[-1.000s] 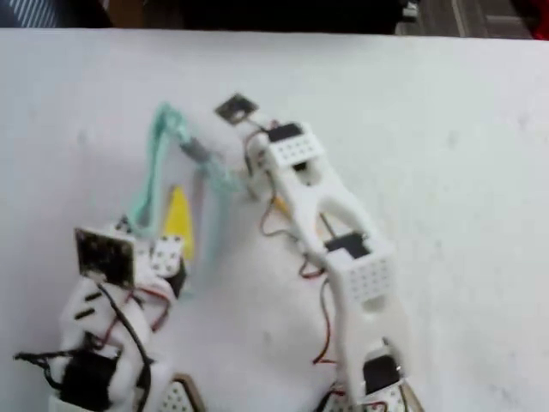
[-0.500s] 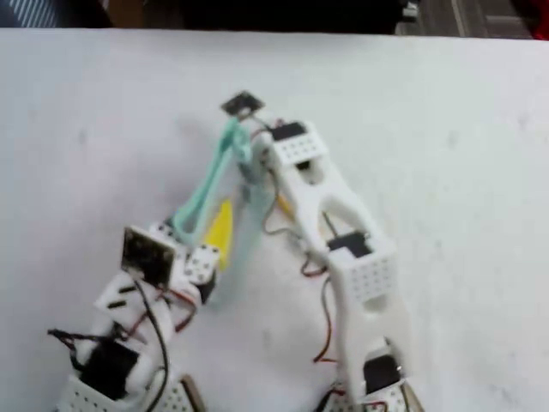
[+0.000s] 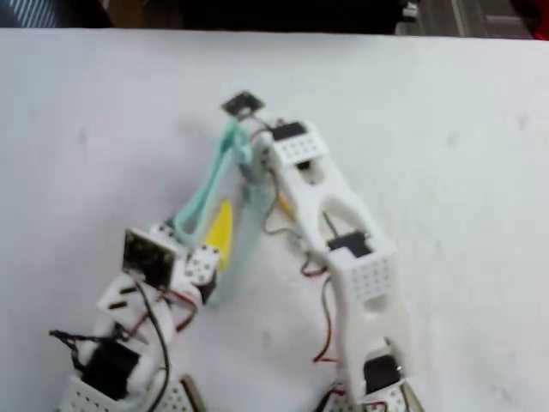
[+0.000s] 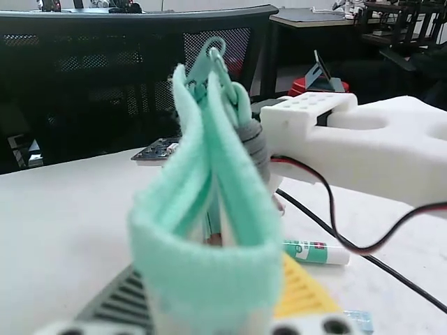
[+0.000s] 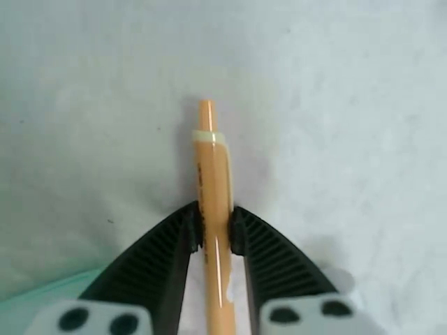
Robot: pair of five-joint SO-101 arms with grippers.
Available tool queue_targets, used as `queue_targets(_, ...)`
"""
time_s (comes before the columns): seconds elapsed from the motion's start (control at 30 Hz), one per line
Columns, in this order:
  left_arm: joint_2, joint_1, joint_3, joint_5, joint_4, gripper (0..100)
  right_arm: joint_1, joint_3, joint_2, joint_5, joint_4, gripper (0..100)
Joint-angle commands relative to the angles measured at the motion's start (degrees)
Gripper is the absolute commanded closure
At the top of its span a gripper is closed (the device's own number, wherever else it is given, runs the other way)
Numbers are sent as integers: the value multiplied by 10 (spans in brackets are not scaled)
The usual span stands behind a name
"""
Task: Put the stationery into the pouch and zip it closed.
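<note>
The left pincer (image 3: 193, 245) is clamped on one end of the mint pouch (image 3: 210, 184). From there the pouch stretches away in a long narrow band, raised off the counter (image 3: 446, 172). In the left wrist view the pouch (image 4: 209, 209) stands on edge, its two sides parted with a gap between them and the zip pull at its far end.

The right pincer (image 5: 213, 230) is closed tight on an orange pen (image 5: 213, 181). Its black fingers (image 5: 167, 244) grip the barrel on both sides, and the tip points out over bare counter. In the high view this arm's head sits right against the far end of the pouch.

A yellow finger of the left pincer is just beside the pouch's held end. A white stick (image 4: 316, 252) with a green label lies just past the yellow finger, near the pouch.
</note>
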Motion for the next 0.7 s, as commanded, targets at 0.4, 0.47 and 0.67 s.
queue_targets(0.4,2,10,3,-28,16,852,15,-10,-44,-11,22,981)
queue_targets(0.47,2,14,1,-30,21,854,16,-9,-91,-11,52,981)
queue_targets(0.67,2,14,1,-30,20,867,41,1,-240,-11,135,981)
